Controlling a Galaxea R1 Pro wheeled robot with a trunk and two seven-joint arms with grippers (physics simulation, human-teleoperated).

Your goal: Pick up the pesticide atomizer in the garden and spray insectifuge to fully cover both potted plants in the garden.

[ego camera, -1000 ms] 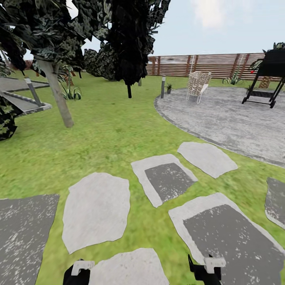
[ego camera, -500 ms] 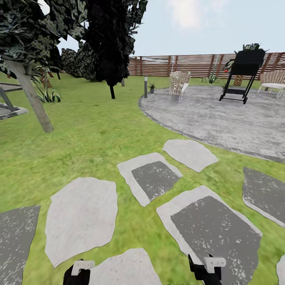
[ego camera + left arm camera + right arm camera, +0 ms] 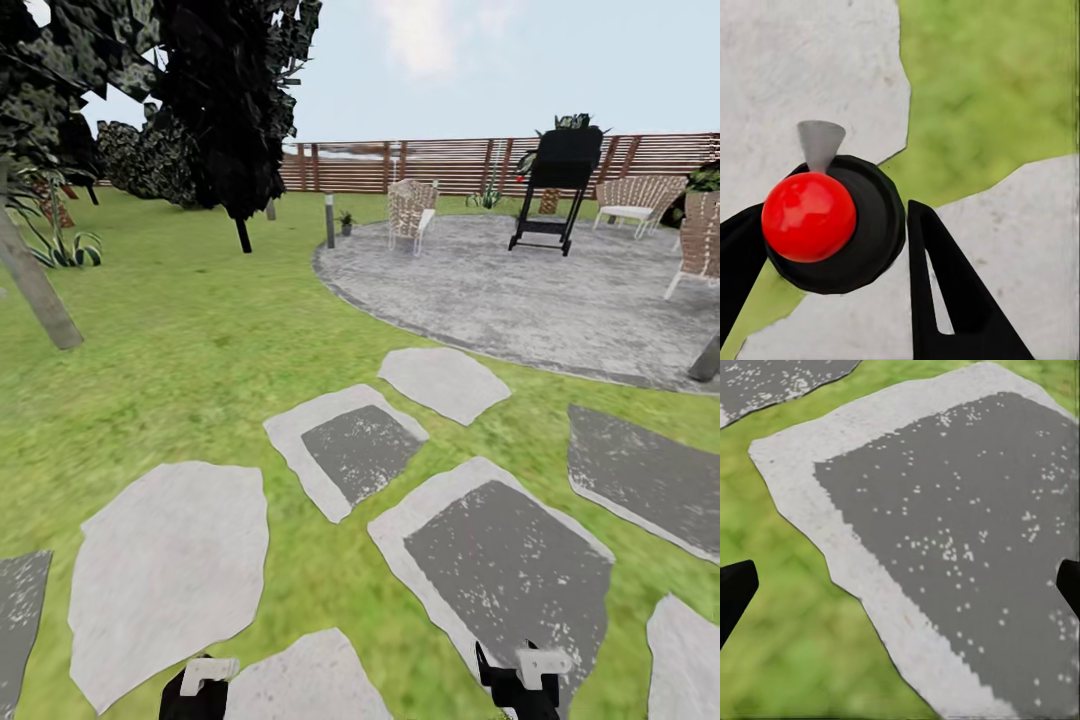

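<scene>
The green lawn (image 3: 190, 330) carries pale grey stepping stones (image 3: 170, 560) in the near ground, several with darker grey centres (image 3: 505, 565). To the far right lies the round grey paved patio (image 3: 540, 290), on which stand wicker chairs (image 3: 410, 212), a black grill on legs (image 3: 555, 175) and, at its far left edge, a grey bollard lamp (image 3: 329, 220) with a small potted plant (image 3: 346, 221) just beside it. Tree trunks (image 3: 35, 290) rise from the grass on the left.

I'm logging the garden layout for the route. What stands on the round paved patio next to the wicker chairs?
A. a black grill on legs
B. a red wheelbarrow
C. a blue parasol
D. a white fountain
A: a black grill on legs stands on the patio between the wicker chairs, in front of the fence.
</scene>
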